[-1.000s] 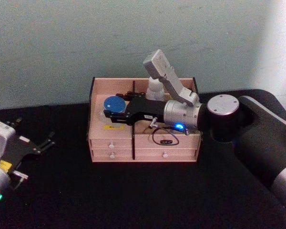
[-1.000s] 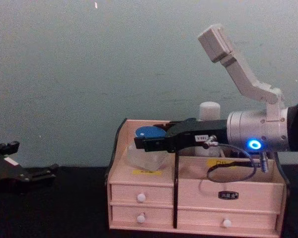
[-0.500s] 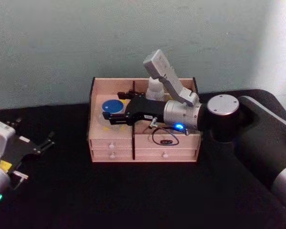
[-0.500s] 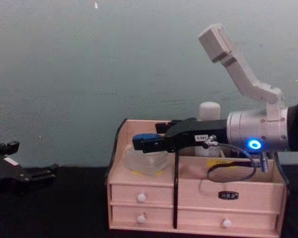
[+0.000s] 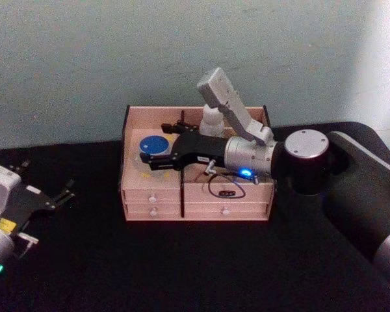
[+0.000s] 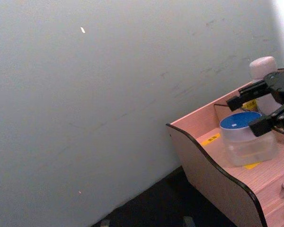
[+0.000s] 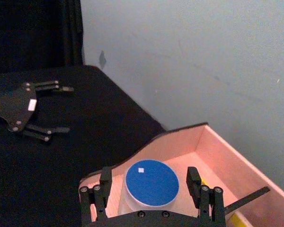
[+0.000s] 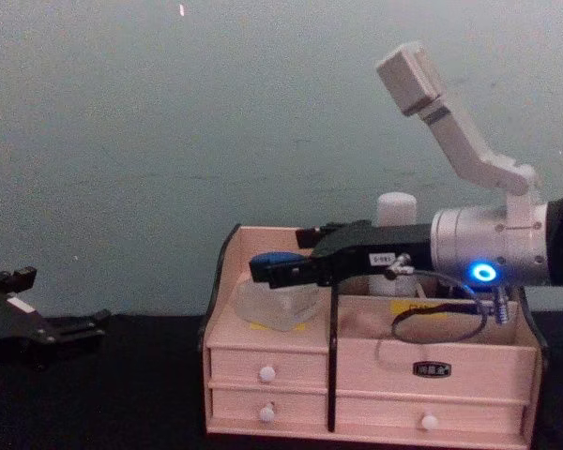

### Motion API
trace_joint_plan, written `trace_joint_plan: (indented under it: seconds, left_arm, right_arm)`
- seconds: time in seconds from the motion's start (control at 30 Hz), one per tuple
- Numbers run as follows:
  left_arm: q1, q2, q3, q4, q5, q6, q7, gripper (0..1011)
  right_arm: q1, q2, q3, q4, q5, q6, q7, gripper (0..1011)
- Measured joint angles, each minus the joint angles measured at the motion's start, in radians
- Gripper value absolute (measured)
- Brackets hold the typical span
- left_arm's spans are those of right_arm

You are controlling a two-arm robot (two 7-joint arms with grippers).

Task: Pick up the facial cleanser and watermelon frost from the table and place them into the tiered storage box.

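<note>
Right gripper (image 5: 151,153) over tiered storage box

The watermelon frost (image 6: 246,142) stands upright in the tiered storage box (image 6: 213,161), on a yellow label. The right gripper (image 6: 255,111) straddles its blue lid, fingers spread. The facial cleanser (image 6: 265,71) rises behind.

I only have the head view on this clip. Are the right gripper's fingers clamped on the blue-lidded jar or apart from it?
Observer: Right wrist view: the fingers of the right gripper stand clear of the watermelon frost lid on both sides.
Operator: Is the jar set down?
Observer: Left wrist view: its base rests on the tiered storage box floor, over a yellow label.
Operator: And the cleanser?
Observer: Chest view: the facial cleanser stands upright in a rear compartment.
</note>
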Motion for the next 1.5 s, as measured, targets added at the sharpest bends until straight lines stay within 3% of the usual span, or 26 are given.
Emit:
trace_joint_plan:
  seconds: [0.2,0.53,0.67,0.83,0.87,0.97,1.1,1.2,1.3,1.37,1.4,1.5]
  left_arm:
    - [0.0,0.0,0.0,0.0,0.0,0.0,0.0,1001]
    - [0.0,0.0,0.0,0.0,0.0,0.0,0.0,1001]
    - [0.0,0.0,0.0,0.0,0.0,0.0,0.0,1001]
    - [0.0,0.0,0.0,0.0,0.0,0.0,0.0,1001]
    - [0.0,0.0,0.0,0.0,0.0,0.0,0.0,1001]
    - [0.0,0.0,0.0,0.0,0.0,0.0,0.0,1001]
    - [0.0,0.0,0.0,0.0,0.0,0.0,0.0,1001]
    - [0.0,0.0,0.0,0.0,0.0,0.0,0.0,1001]
    - [0.0,0.0,0.0,0.0,0.0,0.0,0.0,1001]
    - [0.0,0.0,0.0,0.0,0.0,0.0,0.0,1001]
    - [0.0,0.0,0.0,0.0,0.0,0.0,0.0,1001]
    - [0.0,0.0,0.0,0.0,0.0,0.0,0.0,1001]
  right_arm:
    - [-0.051,0.043,0.023,-0.113,0.016,-0.001,0.002,1002]
    - [-0.199,0.183,0.062,-0.399,0.103,0.048,0.035,1002]
    - [-0.269,0.245,0.081,-0.504,0.143,0.063,0.041,1003]
    - [-0.411,0.374,0.133,-0.668,0.205,0.072,0.029,1002]
    - [-0.411,0.374,0.133,-0.668,0.205,0.072,0.029,1003]
    - [-0.475,0.441,0.166,-0.731,0.225,0.072,0.009,1002]
    - [-0.561,0.524,0.225,-0.797,0.241,0.071,-0.057,1002]
    - [-0.608,0.554,0.272,-0.818,0.245,0.076,-0.125,1002]
    - [-0.639,0.558,0.314,-0.823,0.243,0.084,-0.202,1002]
    - [-0.661,0.544,0.351,-0.823,0.22,0.091,-0.291,1002]
    - [-0.67,0.53,0.371,-0.82,0.194,0.092,-0.355,1003]
    - [-0.675,0.502,0.388,-0.809,0.142,0.094,-0.457,1003]
